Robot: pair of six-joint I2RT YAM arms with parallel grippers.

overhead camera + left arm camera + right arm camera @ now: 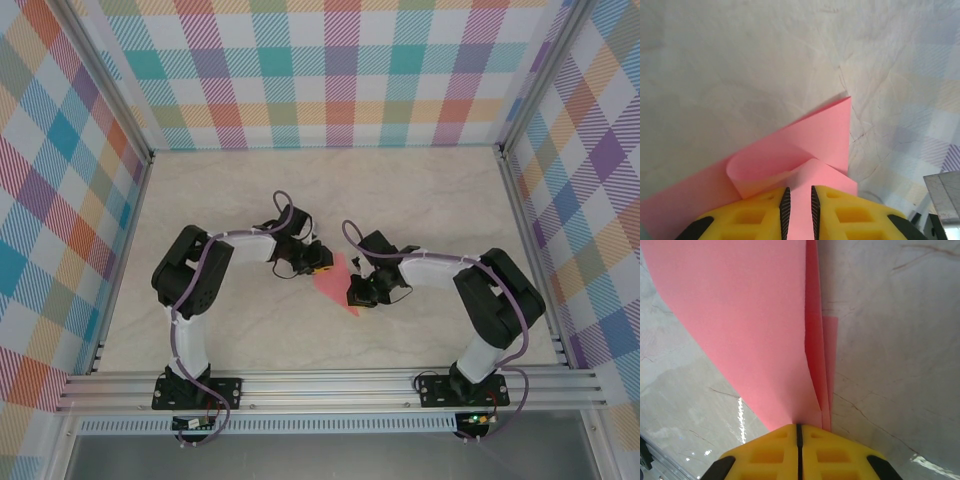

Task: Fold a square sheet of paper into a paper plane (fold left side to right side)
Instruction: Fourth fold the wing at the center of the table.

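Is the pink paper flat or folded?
Folded, not flat. The thin salmon-pink paper sheet has a flap curled over near the left gripper, and several stacked layers run into the shut right gripper.

Thin, smooth, matt sheet of paper (740,315), salmon-pink. Pale marble-look table (300,190), smooth, with glossy glints at lower left of the right wrist view. Matt yellow moulded plastic on left tool (798,210) and right tool (799,432); black ribbed pads (785,207). Brushed bare metal rail (330,385) across the bottom of the top view.
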